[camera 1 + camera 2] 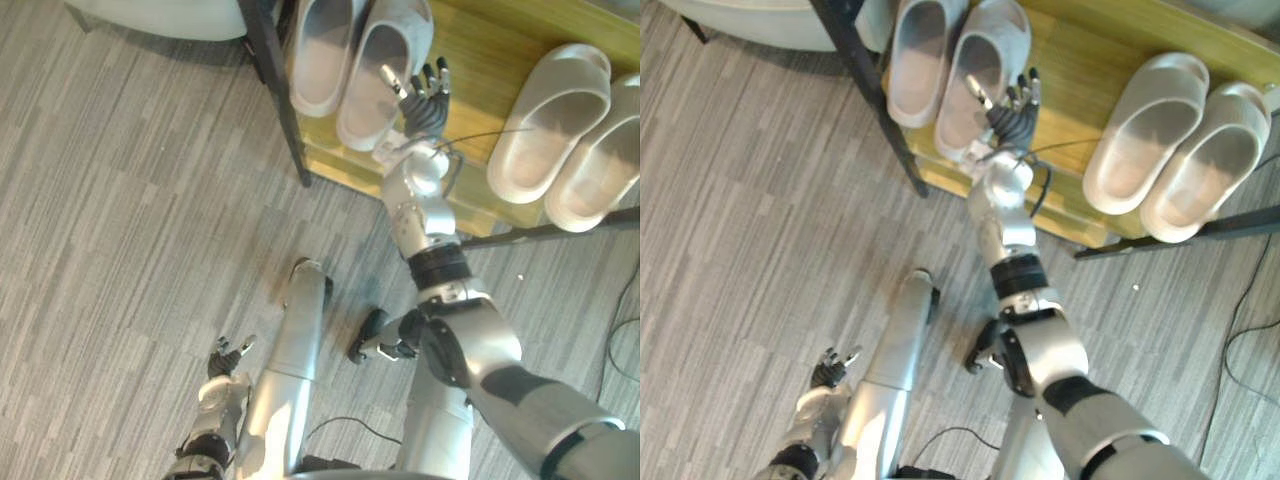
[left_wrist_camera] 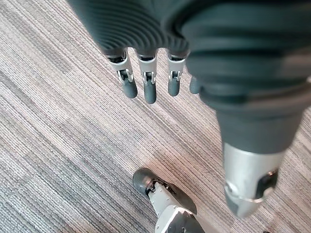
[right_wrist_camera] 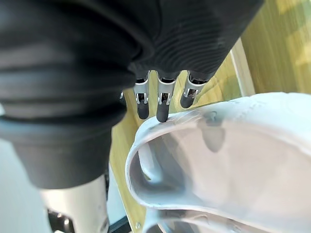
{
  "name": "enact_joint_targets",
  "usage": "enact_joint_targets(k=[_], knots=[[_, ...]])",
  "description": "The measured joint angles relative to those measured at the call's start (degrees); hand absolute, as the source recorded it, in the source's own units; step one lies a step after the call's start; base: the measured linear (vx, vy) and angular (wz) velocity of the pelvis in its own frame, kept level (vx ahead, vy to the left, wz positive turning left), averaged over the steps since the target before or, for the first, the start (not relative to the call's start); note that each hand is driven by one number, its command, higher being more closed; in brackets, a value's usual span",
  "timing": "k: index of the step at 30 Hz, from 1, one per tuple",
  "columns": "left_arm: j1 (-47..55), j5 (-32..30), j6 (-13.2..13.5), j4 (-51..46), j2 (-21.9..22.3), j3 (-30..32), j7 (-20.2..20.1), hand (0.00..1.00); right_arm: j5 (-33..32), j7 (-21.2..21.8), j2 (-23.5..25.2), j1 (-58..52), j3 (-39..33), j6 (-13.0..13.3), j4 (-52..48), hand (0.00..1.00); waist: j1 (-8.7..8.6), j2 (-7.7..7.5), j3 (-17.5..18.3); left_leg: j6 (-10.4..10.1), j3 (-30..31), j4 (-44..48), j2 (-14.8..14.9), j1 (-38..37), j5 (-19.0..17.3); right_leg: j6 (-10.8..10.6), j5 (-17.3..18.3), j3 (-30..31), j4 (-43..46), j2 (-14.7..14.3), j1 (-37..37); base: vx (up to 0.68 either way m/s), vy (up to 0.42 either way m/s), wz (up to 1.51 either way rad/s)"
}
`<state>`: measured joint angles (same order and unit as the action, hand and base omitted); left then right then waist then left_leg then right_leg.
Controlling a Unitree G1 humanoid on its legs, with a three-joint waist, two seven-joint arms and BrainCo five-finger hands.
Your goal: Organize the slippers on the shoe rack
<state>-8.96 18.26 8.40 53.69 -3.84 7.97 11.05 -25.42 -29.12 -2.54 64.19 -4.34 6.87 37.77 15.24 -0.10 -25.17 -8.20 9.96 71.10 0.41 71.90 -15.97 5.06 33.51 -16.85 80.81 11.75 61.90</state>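
A pale grey pair of slippers lies on the wooden shoe rack point(image 1: 478, 60): one slipper point(image 1: 322, 52) on the left and its mate point(image 1: 372, 90) beside it. My right hand point(image 1: 426, 98) is open at the mate's right edge, thumb over the slipper. In the right wrist view its straight fingertips point(image 3: 162, 110) rest against the slipper's rim point(image 3: 214, 160). A second pale pair point(image 1: 552, 118) lies further right on the same shelf. My left hand point(image 1: 226, 362) hangs low over the carpet, open and holding nothing, its fingers point(image 2: 149, 86) relaxed.
The rack's black post point(image 1: 280, 100) stands at the shelf's left end, with a black rail point(image 1: 560, 232) along the front right. A pale rounded object point(image 1: 160, 14) sits on the grey striped carpet point(image 1: 130, 220) beyond the post.
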Motion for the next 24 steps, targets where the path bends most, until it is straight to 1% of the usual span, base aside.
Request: enact_joint_targets(k=[4,6,12,19,22,24], knots=[[-0.1,0.0,0.5,0.0,0.1,0.0,-0.1,0.00,-0.3,0.9,-2.2,2.8,0.0,0.0,3.8,0.00,0.37,0.21,-0.1,0.0,0.0,0.0,0.0,0.0,0.0,0.0,0.0,0.0,0.1,0.0,0.0,0.00,0.000,0.00],[-0.5,0.0,0.9,0.5,0.3,0.0,-0.1,0.00,-0.5,1.4,-3.2,3.7,0.0,-0.2,4.8,0.00,0.54,0.61,-0.3,0.0,0.0,0.0,-0.1,0.0,0.0,0.0,0.0,0.0,0.1,0.1,0.0,0.00,0.000,0.00],[-1.4,0.0,0.9,1.6,0.6,-0.1,-0.1,0.00,-0.3,1.9,-5.7,5.1,0.2,-0.7,7.1,0.00,0.57,1.60,-0.9,0.0,0.0,0.1,0.0,0.1,0.0,0.0,0.0,0.0,0.2,0.1,0.1,0.00,0.000,0.00],[-1.5,0.1,0.9,1.7,0.6,-0.1,-0.2,0.00,0.9,3.0,-7.8,5.6,0.6,-1.2,8.4,0.00,0.54,1.73,-0.9,-0.2,-0.1,1.2,0.1,0.0,-0.3,0.6,0.5,0.0,1.3,0.2,0.1,-0.01,0.005,0.00],[-1.4,0.5,0.9,1.6,0.6,-0.1,-0.2,0.00,3.4,3.1,-9.2,5.4,2.3,-1.4,8.0,0.00,0.36,1.73,-0.9,-0.2,-0.2,1.3,0.5,-0.3,-0.3,0.6,0.4,0.2,1.3,0.0,-0.1,-0.03,0.011,-0.06],[-1.4,0.5,0.8,1.6,0.6,-0.1,-0.3,0.00,6.7,3.1,-9.3,5.0,2.7,-1.8,7.6,0.00,0.18,1.73,-0.9,-0.1,-0.7,1.3,0.9,-1.2,-0.3,0.6,0.4,0.5,1.2,-0.2,-0.9,-0.04,0.015,-0.10]])
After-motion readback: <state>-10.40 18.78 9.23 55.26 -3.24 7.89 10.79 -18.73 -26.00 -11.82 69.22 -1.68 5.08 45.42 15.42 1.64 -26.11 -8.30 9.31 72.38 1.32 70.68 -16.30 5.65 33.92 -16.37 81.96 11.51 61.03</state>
